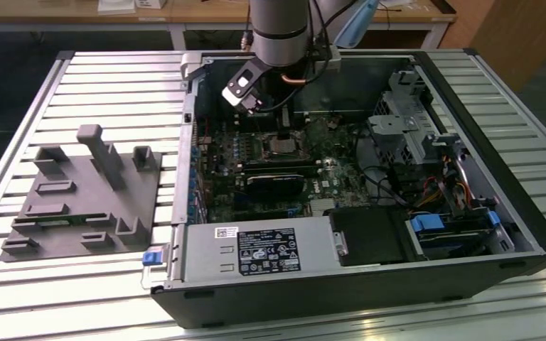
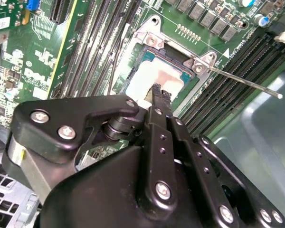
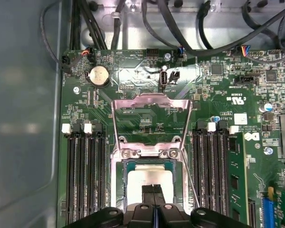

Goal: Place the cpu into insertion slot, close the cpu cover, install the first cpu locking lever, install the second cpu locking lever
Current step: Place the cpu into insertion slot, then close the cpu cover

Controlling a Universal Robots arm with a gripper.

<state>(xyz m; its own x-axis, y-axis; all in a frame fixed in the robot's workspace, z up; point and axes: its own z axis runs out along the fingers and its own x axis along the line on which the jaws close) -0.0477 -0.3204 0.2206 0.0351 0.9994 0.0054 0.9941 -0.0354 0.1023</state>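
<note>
Both wrist views: gripper (image 2: 159, 92) over cpu (image 2: 156, 73); first wrist view: cpu cover (image 3: 149, 102) open.

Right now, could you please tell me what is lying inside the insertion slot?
The cpu sits in the insertion slot, metal top up. The gripper covers part of it; whatever lies beneath the chip is hidden.

Second wrist view: gripper (image 2: 159, 95) body hid near part of cpu (image 2: 156, 73) and insertion slot (image 2: 129, 71). First wrist view: gripper and frame edge cut cpu off. Exterior view: insertion slot contents were too small to tell.
</note>
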